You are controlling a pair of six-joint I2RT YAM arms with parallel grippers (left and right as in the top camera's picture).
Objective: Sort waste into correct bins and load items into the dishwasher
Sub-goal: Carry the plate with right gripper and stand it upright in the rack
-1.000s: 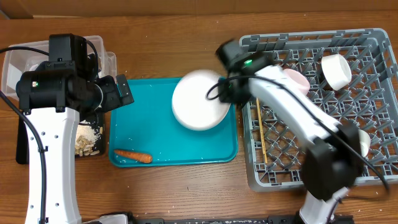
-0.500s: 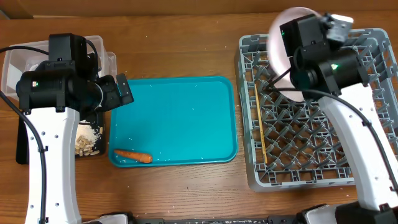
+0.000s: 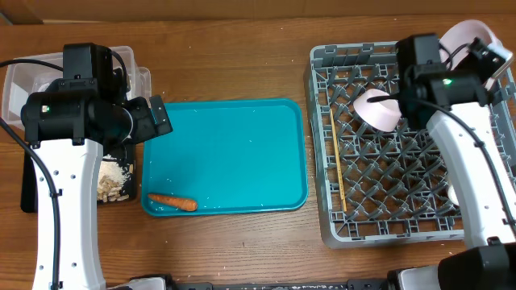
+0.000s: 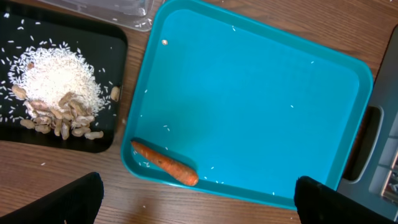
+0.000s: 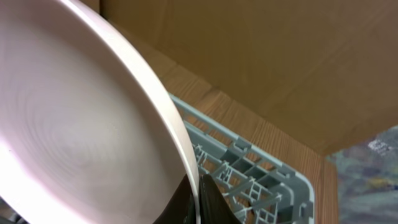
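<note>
Overhead and nearer left wrist look down on teal tray (image 3: 242, 153) (image 4: 249, 93); right wrist hugs plate (image 5: 74, 124).

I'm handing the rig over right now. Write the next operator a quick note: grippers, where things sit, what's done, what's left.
Left gripper: open, empty, by the teal tray's back left corner.
Right gripper: shut on the plate, held on edge over the dish rack's back right corner, not yet set down.
Done: three bowls and chopsticks in the rack; rice and nut shells in the black tray.
Left: seat the plate; bin the carrot, which lies on the teal tray.
</note>
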